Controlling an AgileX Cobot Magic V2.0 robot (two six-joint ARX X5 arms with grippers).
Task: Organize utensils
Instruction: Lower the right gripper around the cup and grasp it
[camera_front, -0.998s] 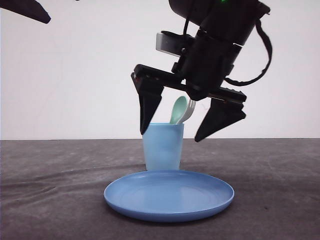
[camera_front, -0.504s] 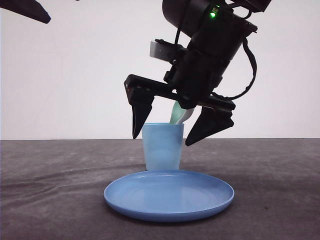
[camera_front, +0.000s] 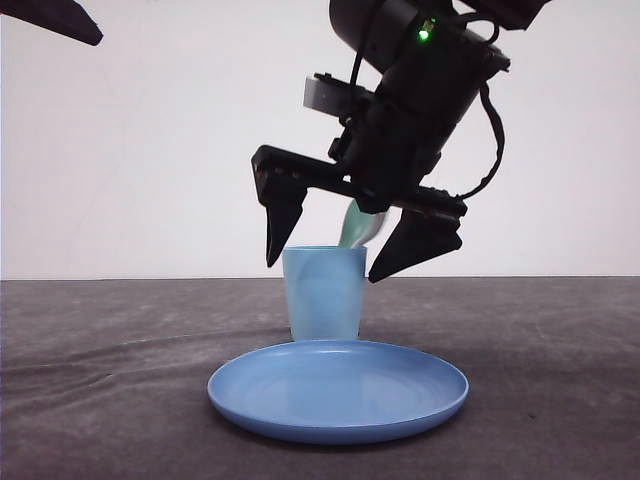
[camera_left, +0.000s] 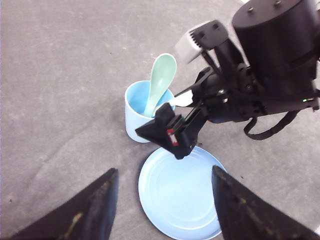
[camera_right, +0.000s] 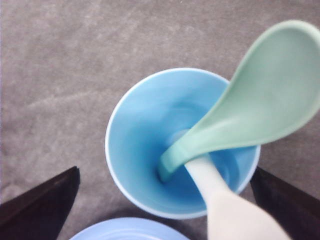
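Plate: nearest me in the front view, the round blue plate (camera_front: 338, 391) lies flat on the grey table (camera_front: 100, 380) with nothing on it.
Cup: just behind the plate stands the light blue cup (camera_front: 324, 292), upright, its base hidden by the plate's far rim.
Spoon: the mint-green spoon (camera_right: 260, 117) stands handle-down in the cup, bowl leaning out over the rim.
Fork: the white fork (camera_right: 227, 210) is in the same cup, its handle end at the bottom beside the spoon's; I can't make out the tines from here.
Right gripper: my right gripper (camera_front: 322, 262) hangs directly over the cup with its jaws spread wide, one fingertip on each side of the rim, holding nothing and touching neither utensil as far as I can see.
Left gripper: the left gripper (camera_left: 162, 200) sits high and off to the side, fingers parted and empty.
Progress: I judge both utensils still in the cup, so the sorting isn't done; the right gripper is still moving in on the cup and its utensils.
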